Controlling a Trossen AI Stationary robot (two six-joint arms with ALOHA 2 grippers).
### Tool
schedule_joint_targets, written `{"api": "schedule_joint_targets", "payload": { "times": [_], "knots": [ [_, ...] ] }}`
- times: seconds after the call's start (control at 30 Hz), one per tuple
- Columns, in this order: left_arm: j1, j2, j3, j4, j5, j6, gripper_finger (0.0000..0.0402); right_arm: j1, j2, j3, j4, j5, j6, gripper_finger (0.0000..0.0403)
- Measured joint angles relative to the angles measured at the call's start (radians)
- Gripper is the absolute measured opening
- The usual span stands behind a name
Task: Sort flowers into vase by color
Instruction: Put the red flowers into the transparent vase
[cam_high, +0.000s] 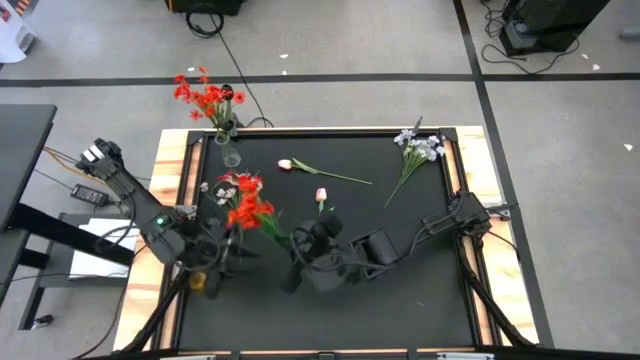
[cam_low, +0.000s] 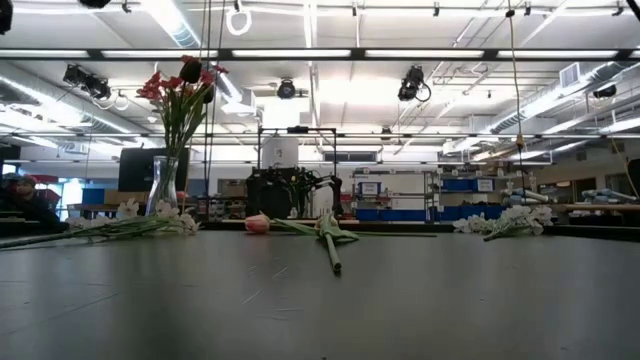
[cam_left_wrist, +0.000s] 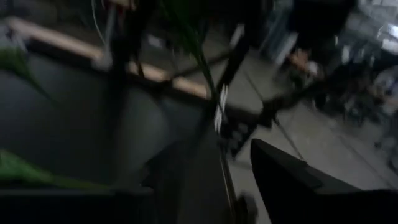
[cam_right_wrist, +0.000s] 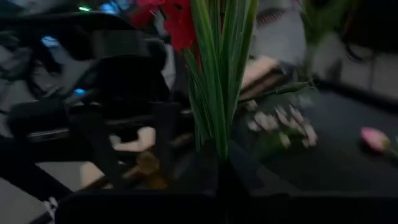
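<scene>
High view shows the table from above: a glass vase (cam_high: 231, 152) stands near the table's 11 o'clock corner, already holding a red spray (cam_high: 207, 98), which suggests red blooms are meant to gather there. A second bunch of red flowers (cam_high: 250, 207) sits left of centre, at about 8 o'clock, its stems running down toward the right gripper (cam_high: 300, 250). In the right wrist view, green stems (cam_right_wrist: 217, 74) rise straight out from between that claw's dark fingers, with red petals above, so I judge it is closed narrowly on the bunch, held by the stem ends to keep the blooms free for the vase mouth. The left gripper (cam_high: 225, 262) hangs just beside it at 8 o'clock, facing the same bunch; its fingers are about half open, though whether they are moving I cannot tell, and it may be there to take or steady the stems. A small white spray (cam_high: 222, 186) lies just beyond the red bunch. Two pink tulips (cam_high: 287, 164) lie flat near the centre, and another white spray (cam_high: 420, 148) lies toward 1 o'clock, both apparently left unsorted. Only one vase is visible, so where pink and white should go is unclear. No brand, label or legible writing shows anywhere.
</scene>
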Motion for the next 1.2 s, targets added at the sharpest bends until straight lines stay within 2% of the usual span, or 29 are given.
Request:
{"api": "schedule_joint_targets", "payload": {
  "times": [0.13, 0.3, 0.4, 0.53, 0.8, 0.93, 1.07, 1.2],
  "knots": [
    [0.018, 0.0, 0.0, 0.199, -0.023, 0.145, 0.0238, -0.001, -0.001, 0.0, 0.169, -0.052, -0.207, 0.0013],
    [0.012, -0.003, 0.0, 0.471, 0.012, 0.39, 0.028, -0.001, -0.001, 0.0, 0.207, -0.055, -0.26, 0.0013],
    [0.014, -0.011, 0.001, 0.537, 0.014, 0.445, 0.0285, -0.002, -0.001, 0.0, 0.242, -0.081, -0.3, 0.0013],
    [0.039, -0.009, 0.002, 0.539, 0.024, 0.456, 0.0279, -0.009, -0.001, 0.0, 0.271, -0.125, -0.307, 0.0012],
    [0.088, -0.009, 0.002, 0.553, 0.045, 0.446, 0.022, -0.029, -0.001, 0.0, 0.275, -0.194, -0.308, 0.0012],
    [0.108, -0.01, 0.002, 0.558, 0.045, 0.422, 0.0178, -0.043, -0.001, 0.0, 0.276, -0.205, -0.323, 0.0012],
    [0.117, -0.01, 0.002, 0.558, 0.045, 0.422, 0.0119, -0.057, -0.001, 0.0, 0.28, -0.245, -0.331, 0.0012],
    [0.124, -0.01, 0.002, 0.558, 0.046, 0.423, 0.0038, -0.061, -0.001, 0.0, 0.275, -0.25, -0.334, 0.0012]
  ]
}}
